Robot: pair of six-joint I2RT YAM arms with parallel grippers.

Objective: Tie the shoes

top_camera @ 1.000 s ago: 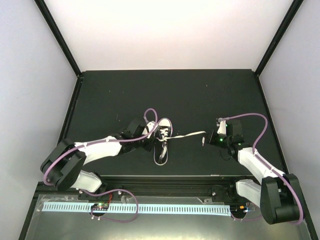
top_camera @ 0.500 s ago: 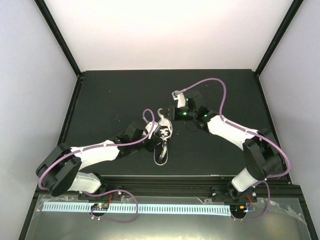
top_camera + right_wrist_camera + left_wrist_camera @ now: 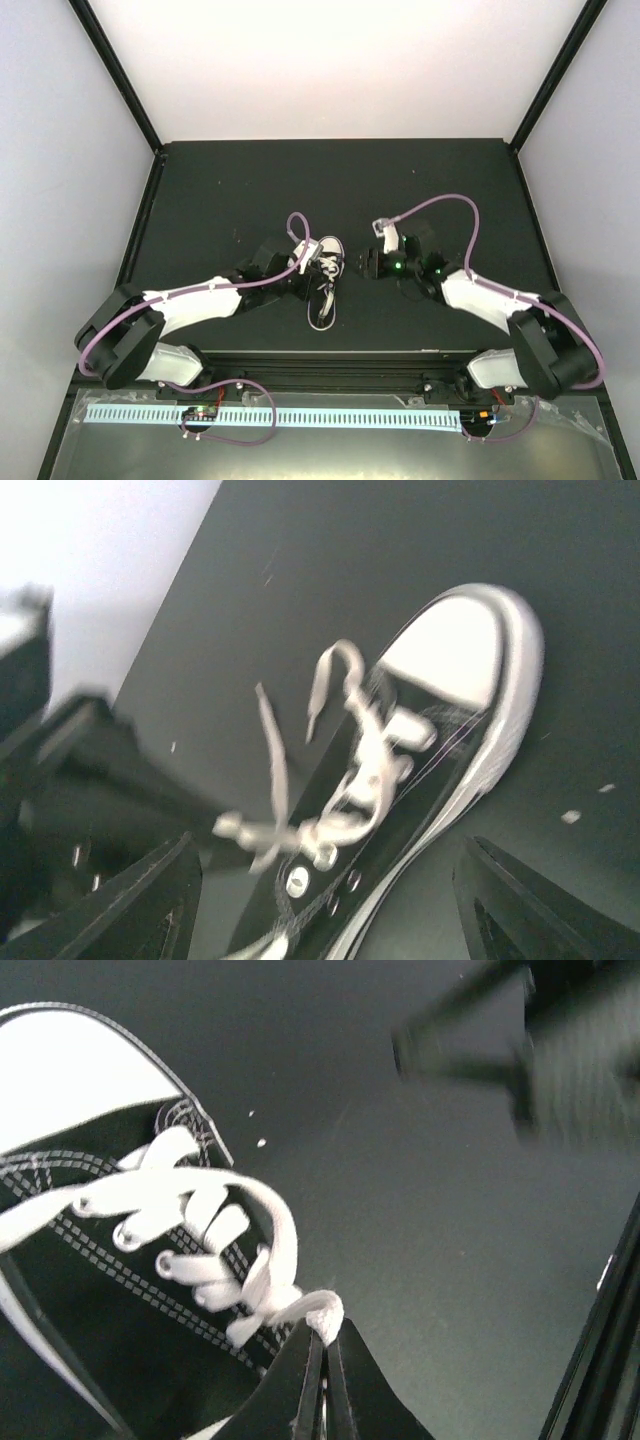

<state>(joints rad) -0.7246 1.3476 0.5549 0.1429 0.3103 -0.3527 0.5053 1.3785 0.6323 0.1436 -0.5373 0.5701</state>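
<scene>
Tying is underway. The sneaker (image 3: 323, 282) lies on the tabletop (image 3: 230, 190), and the left claw (image 3: 320, 1338) is clamped tight on a white lace (image 3: 272, 1260). The right claw (image 3: 366, 263) hovers just beside the sneaker, wide open and empty. Next it probably needs to catch the loose lace end (image 3: 268, 742).

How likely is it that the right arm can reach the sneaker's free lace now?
Probably yes: the open right gripper faces the sneaker and its free lace, nothing between; the left gripper pinches lace opposite.

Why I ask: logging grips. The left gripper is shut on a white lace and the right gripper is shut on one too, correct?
Not quite. The left gripper is shut on a white lace, but the right gripper is open, holding nothing; the right wrist view shows it.
</scene>
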